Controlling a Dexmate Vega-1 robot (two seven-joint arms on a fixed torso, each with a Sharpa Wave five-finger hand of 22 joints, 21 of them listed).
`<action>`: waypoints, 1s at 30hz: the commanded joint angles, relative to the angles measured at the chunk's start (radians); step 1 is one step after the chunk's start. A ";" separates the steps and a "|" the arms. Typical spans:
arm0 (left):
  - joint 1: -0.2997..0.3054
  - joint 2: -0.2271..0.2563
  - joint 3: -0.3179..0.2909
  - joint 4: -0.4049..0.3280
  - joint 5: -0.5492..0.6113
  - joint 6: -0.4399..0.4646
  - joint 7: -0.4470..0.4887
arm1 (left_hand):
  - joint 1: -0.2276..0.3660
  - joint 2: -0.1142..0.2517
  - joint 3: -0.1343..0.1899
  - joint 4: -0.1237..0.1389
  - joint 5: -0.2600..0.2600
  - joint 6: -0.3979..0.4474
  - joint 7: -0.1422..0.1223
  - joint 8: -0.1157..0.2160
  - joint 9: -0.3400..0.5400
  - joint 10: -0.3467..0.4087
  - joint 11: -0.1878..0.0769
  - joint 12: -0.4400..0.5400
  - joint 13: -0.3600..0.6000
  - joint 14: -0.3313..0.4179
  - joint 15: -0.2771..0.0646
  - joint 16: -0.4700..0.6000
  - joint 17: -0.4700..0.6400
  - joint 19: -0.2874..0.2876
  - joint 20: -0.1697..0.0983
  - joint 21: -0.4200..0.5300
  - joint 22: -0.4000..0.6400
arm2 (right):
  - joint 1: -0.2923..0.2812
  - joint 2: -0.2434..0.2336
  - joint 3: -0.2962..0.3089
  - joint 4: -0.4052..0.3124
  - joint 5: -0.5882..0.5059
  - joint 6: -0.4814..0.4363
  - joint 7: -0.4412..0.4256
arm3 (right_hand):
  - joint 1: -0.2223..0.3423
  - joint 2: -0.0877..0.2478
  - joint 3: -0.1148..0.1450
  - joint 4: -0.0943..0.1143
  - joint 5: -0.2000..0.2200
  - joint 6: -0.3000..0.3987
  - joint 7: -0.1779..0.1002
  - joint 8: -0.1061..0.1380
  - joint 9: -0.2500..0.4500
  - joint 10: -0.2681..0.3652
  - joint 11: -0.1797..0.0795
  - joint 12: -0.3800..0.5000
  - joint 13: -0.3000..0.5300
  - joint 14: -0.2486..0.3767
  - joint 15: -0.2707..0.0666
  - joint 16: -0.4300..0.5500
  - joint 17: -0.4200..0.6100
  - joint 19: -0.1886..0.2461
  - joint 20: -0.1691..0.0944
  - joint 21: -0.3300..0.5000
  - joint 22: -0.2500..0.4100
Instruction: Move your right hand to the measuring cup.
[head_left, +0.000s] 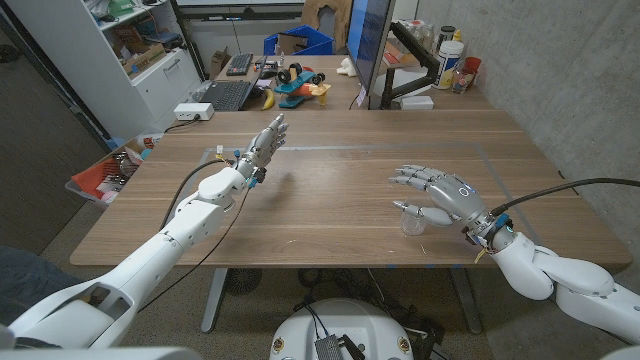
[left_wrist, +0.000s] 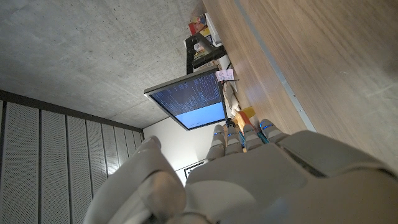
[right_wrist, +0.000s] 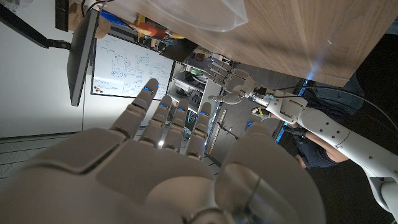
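The clear plastic measuring cup (head_left: 413, 222) sits on the wooden table (head_left: 330, 190) just under the right hand (head_left: 438, 192), whose spread fingers hold nothing; it looks light, thin-walled and slippery, best taken around its wall.

Clear plastic measuring cup (head_left: 413, 222), wooden table (head_left: 330, 190)

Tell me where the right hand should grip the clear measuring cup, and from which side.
Grip the measuring cup around its clear side wall, coming from above and the robot's right, where the right hand hovers with fingers spread. It seems to stand upright on the table, so a thumb-and-fingers wrap looks likeliest.
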 joint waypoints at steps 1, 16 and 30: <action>-0.001 -0.002 0.003 0.003 0.000 0.006 0.000 | -0.006 0.005 -0.002 0.001 0.006 0.005 0.003 0.000 0.004 0.004 -0.002 0.006 -0.001 -0.002 -0.005 0.004 0.001 -0.004 0.001 -0.005 0.003 | 0.019 -0.019 -0.031 0.005 0.008 -0.016 0.021 | 0.009 0.003 0.005 -0.002 0.002 0.005 -0.002 -0.003 0.001 0.003 -0.001 0.001 0.002 -0.011 -0.009 -0.002 0.002 -0.006 0.000 -0.001 0.004; 0.001 -0.006 0.006 0.001 0.002 0.010 0.006 | -0.006 0.006 -0.004 -0.001 0.006 0.007 0.006 0.000 0.004 0.005 -0.002 0.006 -0.001 -0.004 -0.005 0.004 0.001 -0.004 0.001 -0.011 0.003 | 0.044 -0.034 -0.061 0.011 0.014 -0.040 0.051 | 0.008 0.009 0.007 -0.002 0.001 0.014 0.003 0.000 0.001 0.001 0.002 0.003 0.002 -0.014 -0.005 -0.001 0.002 -0.011 0.002 -0.002 0.004; 0.011 -0.009 0.011 -0.002 0.003 0.004 0.006 | -0.007 0.007 -0.005 -0.002 0.007 0.007 0.004 -0.001 0.004 0.004 -0.002 0.006 -0.002 -0.005 -0.003 0.004 0.001 -0.004 0.002 -0.017 0.003 | 0.061 -0.051 -0.082 0.004 0.014 -0.062 0.073 | 0.008 0.015 0.009 -0.001 -0.001 0.019 0.005 0.001 0.001 0.005 0.004 0.005 0.002 -0.010 -0.002 0.002 0.003 -0.013 0.004 -0.002 0.004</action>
